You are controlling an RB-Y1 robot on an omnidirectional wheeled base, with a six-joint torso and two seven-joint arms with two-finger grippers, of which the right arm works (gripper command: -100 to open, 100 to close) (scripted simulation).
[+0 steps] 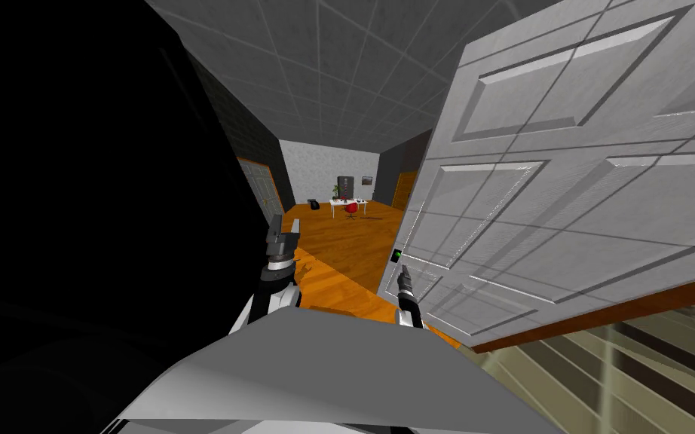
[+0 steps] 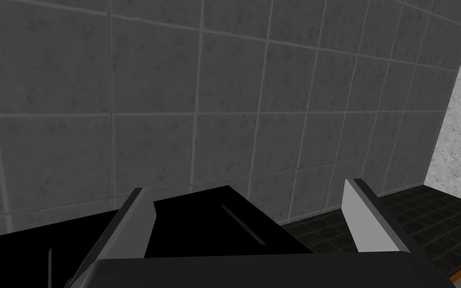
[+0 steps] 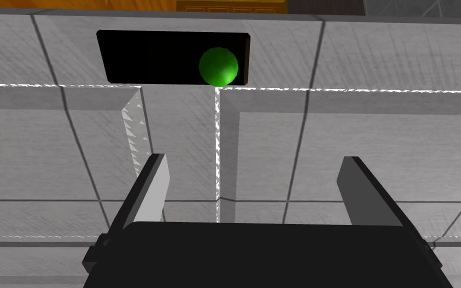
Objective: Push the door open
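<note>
A light grey panelled door [image 1: 564, 188] stands swung partly open on the right of the head view, its free edge near the middle. A black plate with a green knob [image 1: 396, 256] sits by that edge. My right gripper [image 1: 405, 273] is just below the knob, close to the door face. In the right wrist view the door panels [image 3: 324, 150] lie right ahead, the green knob [image 3: 218, 66] beyond the open right gripper [image 3: 254, 187], nothing between the fingers. My left gripper [image 1: 278, 230] is raised at the left of the opening; the left gripper [image 2: 249, 220] is open and empty.
Through the opening runs an orange wood floor [image 1: 353, 241] to a far room with a white table and red chair [image 1: 350, 207]. A black area [image 1: 75, 188] takes up the left. A dark tiled wall [image 2: 224, 100] faces the left hand. An orange door frame strip [image 1: 602, 316] runs under the door.
</note>
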